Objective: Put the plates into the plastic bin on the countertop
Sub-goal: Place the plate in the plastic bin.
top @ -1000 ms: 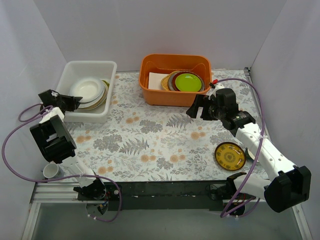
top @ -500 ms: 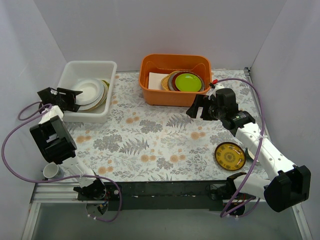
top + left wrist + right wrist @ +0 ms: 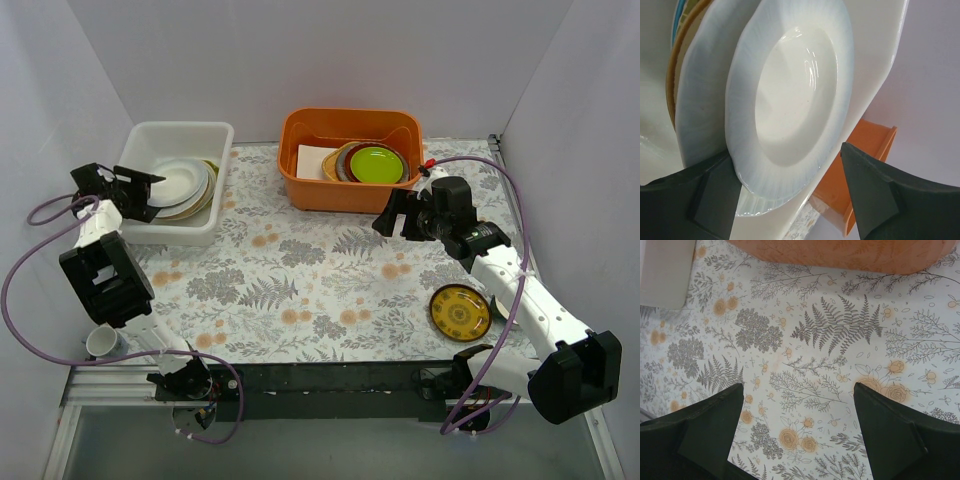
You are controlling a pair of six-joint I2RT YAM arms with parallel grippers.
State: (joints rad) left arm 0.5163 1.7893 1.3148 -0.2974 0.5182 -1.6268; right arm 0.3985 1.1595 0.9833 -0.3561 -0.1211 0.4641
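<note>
The plastic bin point(image 3: 150, 232) stands at the back left of the countertop point(image 3: 300, 290), with a stack of plates in it. A plain white plate point(image 3: 178, 178) point(image 3: 795, 95) lies on top of that stack. My left gripper point(image 3: 143, 193) point(image 3: 795, 195) is at the bin's left side, open, and the white plate's near rim lies in the gap by the left finger point(image 3: 715, 200). A dark brown-gold plate point(image 3: 460, 312) lies on the countertop at the right. My right gripper point(image 3: 398, 215) point(image 3: 797, 430) hovers open over bare countertop point(image 3: 815, 340), holding nothing.
An orange tub point(image 3: 350, 190) point(image 3: 840, 252) at the back centre holds a lime-green plate point(image 3: 377, 163) and maroon-rimmed plates. A white cup point(image 3: 100, 343) sits at the near left by the left arm's base. White walls close in three sides.
My left gripper's jaws have opened and it has risen a little; the white plate now rests on the stack. The right arm has not moved.
</note>
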